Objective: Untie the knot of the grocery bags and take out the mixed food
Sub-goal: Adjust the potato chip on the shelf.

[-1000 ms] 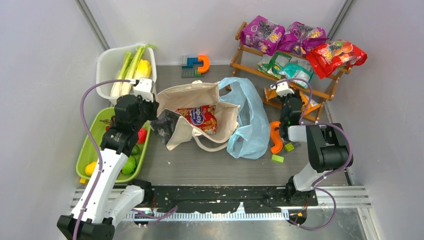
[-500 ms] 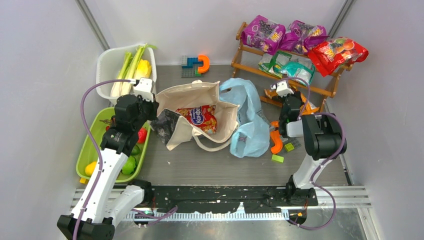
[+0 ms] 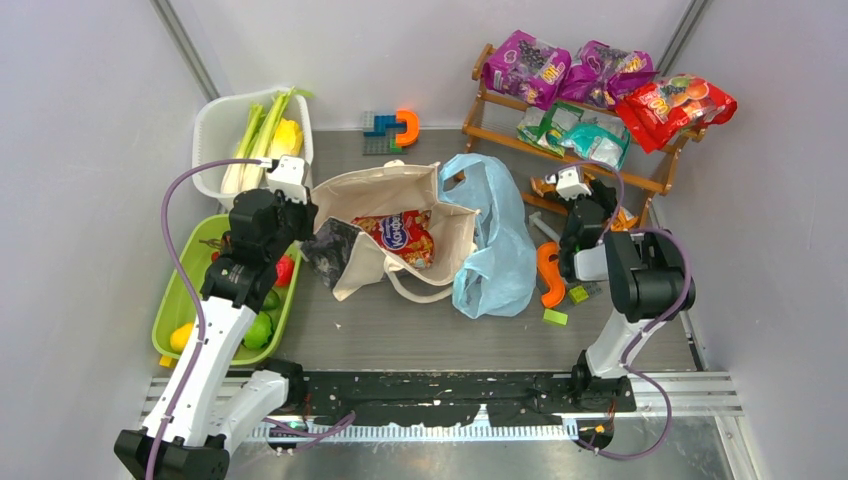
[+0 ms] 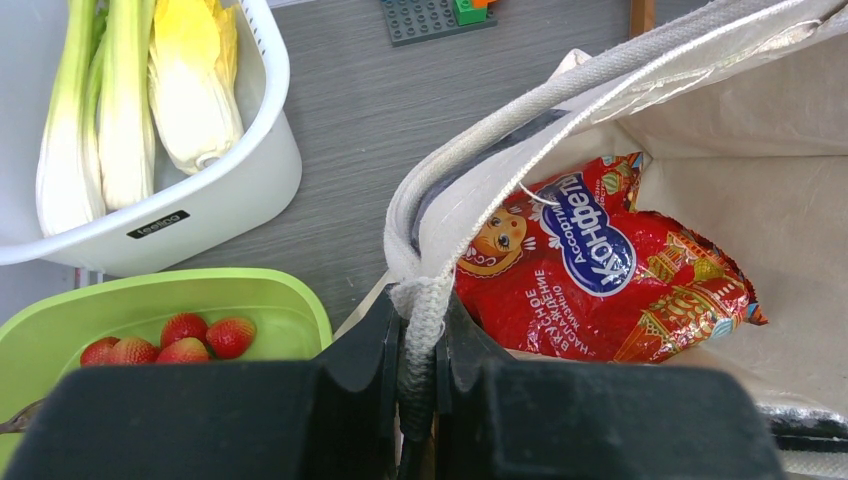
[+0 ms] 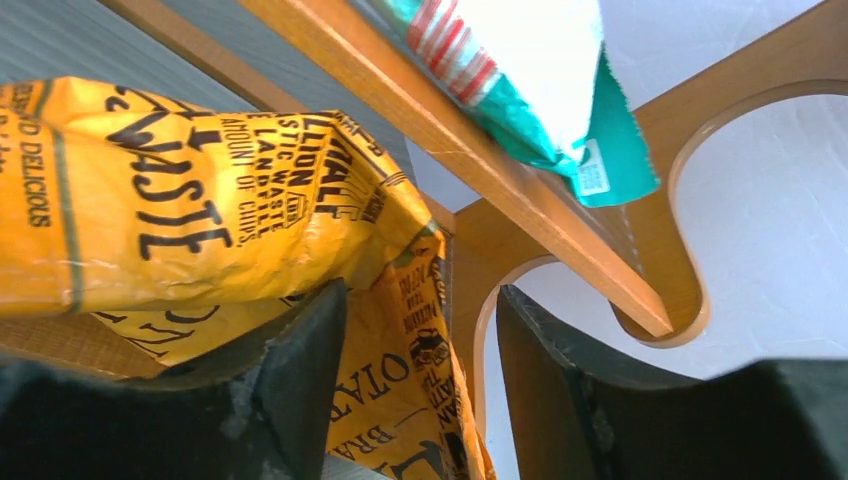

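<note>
Left wrist view: left gripper (image 4: 420, 345) is pinching the canvas tote (image 4: 470, 190) by its rim, jaws pressed on the fabric, holding the mouth agape.
Red packet (image 4: 600, 270): is lying inside the tote, just ahead and right of those fingers.
Right gripper (image 5: 420, 300): is hovering at the wooden rack (image 5: 520, 190), jaws spread, gripping nothing; orange packet (image 5: 200, 190) is lying just left of its fingertips.
Light-blue bag (image 3: 495, 250): is lying slack between the two grippers, handles seemingly untied.
Step in hand: emptying the tote, apparently.
Next move: right gripper is needing to swing across the light-blue bag, reach into the held-open mouth and close on the red packet.
</note>
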